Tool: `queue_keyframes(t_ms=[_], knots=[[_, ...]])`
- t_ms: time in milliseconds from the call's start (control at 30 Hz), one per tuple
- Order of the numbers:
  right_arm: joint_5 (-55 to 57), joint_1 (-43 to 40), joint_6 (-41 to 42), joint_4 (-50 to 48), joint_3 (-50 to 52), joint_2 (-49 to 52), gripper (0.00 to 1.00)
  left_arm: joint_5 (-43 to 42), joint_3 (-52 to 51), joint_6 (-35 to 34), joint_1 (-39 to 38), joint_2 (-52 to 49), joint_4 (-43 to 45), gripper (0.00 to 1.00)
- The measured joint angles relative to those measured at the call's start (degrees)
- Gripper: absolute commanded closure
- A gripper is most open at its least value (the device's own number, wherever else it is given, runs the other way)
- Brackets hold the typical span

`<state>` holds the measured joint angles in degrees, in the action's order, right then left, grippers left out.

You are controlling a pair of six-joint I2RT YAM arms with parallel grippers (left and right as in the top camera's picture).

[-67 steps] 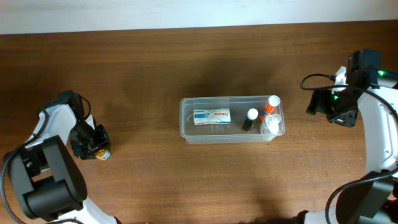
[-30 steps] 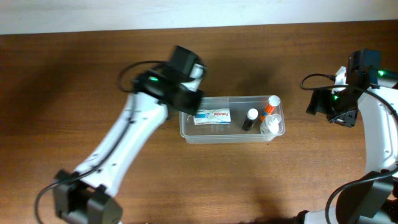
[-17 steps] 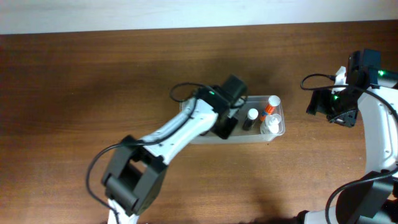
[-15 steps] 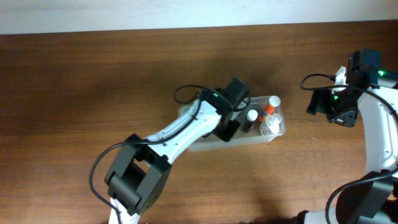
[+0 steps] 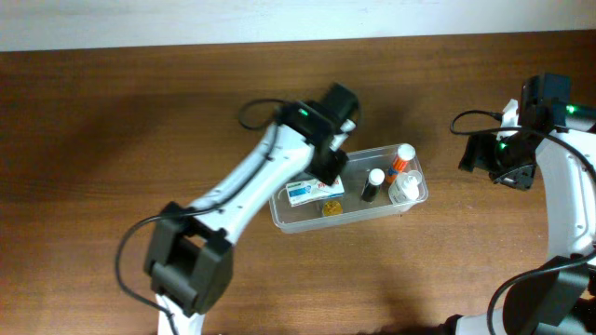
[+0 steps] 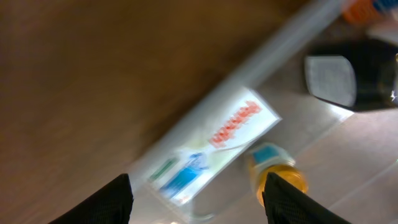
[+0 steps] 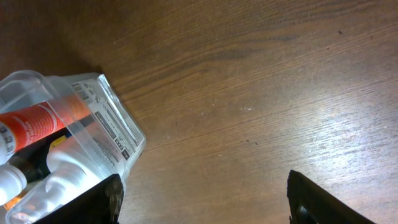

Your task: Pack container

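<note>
The clear plastic container (image 5: 358, 215) sits skewed at table centre. It holds a white and blue box (image 5: 315, 192), a small amber bottle (image 5: 331, 208), a black bottle with a white cap (image 5: 372, 183), an orange tube (image 5: 400, 164) and a white bottle (image 5: 405, 192). My left gripper (image 5: 329, 169) hovers over the container's left end, open and empty. In the left wrist view the box (image 6: 217, 143) and amber bottle (image 6: 278, 173) lie below the open fingers (image 6: 199, 199). My right gripper (image 5: 494, 163) is open and empty, to the right of the container (image 7: 115, 121).
The brown wooden table (image 5: 140, 140) spreads all round the container. A pale wall strip (image 5: 279, 19) runs along the far edge. The right arm's cable (image 5: 475, 119) loops above the table on the right.
My left arm swung from the far left to the container. The amber bottle now lies inside it. The container has turned, its right end now farther back. The right arm has not moved.
</note>
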<state>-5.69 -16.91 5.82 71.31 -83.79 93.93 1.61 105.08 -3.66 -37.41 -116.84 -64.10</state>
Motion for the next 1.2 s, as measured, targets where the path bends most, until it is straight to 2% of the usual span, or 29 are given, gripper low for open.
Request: queue_keyframes(t_ms=[267, 333, 500, 567, 733, 900, 1200], knots=[[0.0, 3.5, -2.3, -2.1, 0.0, -0.1, 0.23, 0.6, 1.5, -1.7, 15.5, 14.1, -2.4, 0.3], [0.0, 5.6, -3.0, -2.6, 0.0, -0.4, 0.28, 0.8, 1.9, -3.0, 20.4, 17.6, -3.0, 0.3], [0.1, 11.1, -5.5, -2.8, 0.0, -2.4, 0.81, 1.4, 2.4, -4.8, 30.2, 22.6, -6.9, 0.3], [0.1, 12.9, -5.9, -2.4, 0.0, -3.5, 0.9, 1.5, 2.4, -5.2, 32.4, 22.8, -8.3, 0.3], [3.6, 15.5, -3.3, 0.6, -0.1, -7.6, 0.93, 1.4, 2.4, -5.4, 36.9, 22.6, -10.5, 0.3], [7.3, 13.8, -1.0, 0.5, -0.1, -8.3, 0.93, 1.4, 2.4, -5.5, 39.1, 22.6, -10.5, 0.3], [8.0, 10.8, -0.1, 0.4, 0.8, -0.2, 0.93, 1.4, 2.4, -5.5, 39.1, 22.6, -10.5, 0.3]])
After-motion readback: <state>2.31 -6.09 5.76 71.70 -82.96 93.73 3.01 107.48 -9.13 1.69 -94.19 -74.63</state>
